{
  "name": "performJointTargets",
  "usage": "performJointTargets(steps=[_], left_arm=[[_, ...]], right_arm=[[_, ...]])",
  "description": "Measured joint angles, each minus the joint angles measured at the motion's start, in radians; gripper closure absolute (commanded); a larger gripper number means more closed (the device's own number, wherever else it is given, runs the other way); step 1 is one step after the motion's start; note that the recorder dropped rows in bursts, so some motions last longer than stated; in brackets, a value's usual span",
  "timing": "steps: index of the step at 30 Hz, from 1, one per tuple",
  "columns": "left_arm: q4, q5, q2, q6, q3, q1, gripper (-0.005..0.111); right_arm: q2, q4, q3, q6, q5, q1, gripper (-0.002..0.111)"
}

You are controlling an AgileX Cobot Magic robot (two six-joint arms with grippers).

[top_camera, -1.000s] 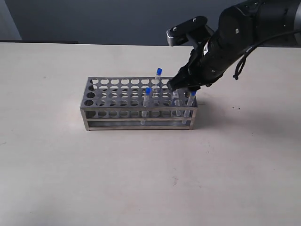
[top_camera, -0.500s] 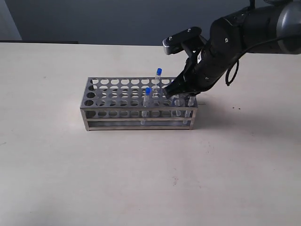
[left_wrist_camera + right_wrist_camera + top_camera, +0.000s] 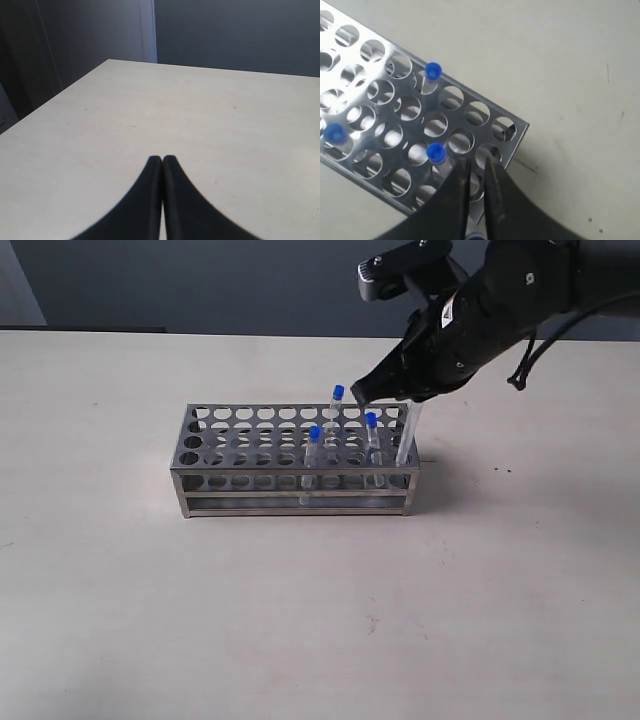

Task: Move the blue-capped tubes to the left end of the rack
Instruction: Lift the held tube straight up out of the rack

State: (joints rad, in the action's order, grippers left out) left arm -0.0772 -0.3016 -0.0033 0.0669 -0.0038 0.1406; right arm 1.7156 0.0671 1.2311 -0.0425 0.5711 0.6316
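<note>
Extraction step in hand: right claw (image 3: 400, 400) clamped narrowly on 1 blue-capped tube (image 3: 408, 438), tilted, lower end at a hole by the rack's (image 3: 250, 452) right end. 3 other blue-capped tubes (image 3: 370, 425) standing in the rack's right half. Left claw (image 3: 162, 164) pressed shut above bare surface (image 3: 200, 110). Next, probably: raise straight until clear, then carry to the rack's left end.

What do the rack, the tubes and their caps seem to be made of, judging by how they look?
Rack: metal, probably steel, with a polished finish; it mirrors the light, and its holes have sharp punched edges.
Blue-capped tubes: clear glass or clear plastic, I cannot tell which; the rack shows through them.
Caps: opaque bright blue with a dull surface, likely plastic.
</note>
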Motion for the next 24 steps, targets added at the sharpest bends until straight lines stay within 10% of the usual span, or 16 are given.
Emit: performJointTargets(steps=[24], left_arm=[[0.0,0.0,0.0,0.0,0.0,0.0,0.106]], right_arm=[[-0.041,-0.179,0.192,-0.176,0.017,0.064,0.109]])
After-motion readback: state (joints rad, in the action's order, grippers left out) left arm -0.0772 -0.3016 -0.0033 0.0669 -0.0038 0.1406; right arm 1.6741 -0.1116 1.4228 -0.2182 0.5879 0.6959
